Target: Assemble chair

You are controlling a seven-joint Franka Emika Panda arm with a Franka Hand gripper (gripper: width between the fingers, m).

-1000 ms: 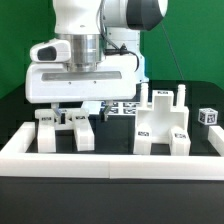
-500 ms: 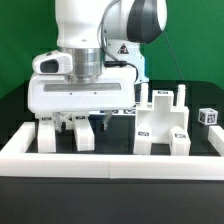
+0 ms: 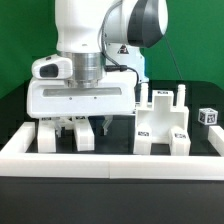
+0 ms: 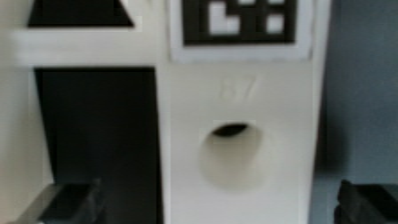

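Black tabletop (image 3: 110, 200), low white barrier wall (image 3: 110, 162) along its front. Exterior view: gripper (image 3: 88, 124), jaws spread wide, gripping nothing, directly above small white blocky plastic chair parts (image 3: 80, 135). Wrist view: white tagged chair piece (image 4: 231, 110) with a round hole, between the dark fingers (image 4: 71, 200).

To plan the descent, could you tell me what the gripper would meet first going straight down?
Most likely the black tabletop, on either side of the white chair part with a hole, directly beneath the gripper between its open fingers; depth is unclear.
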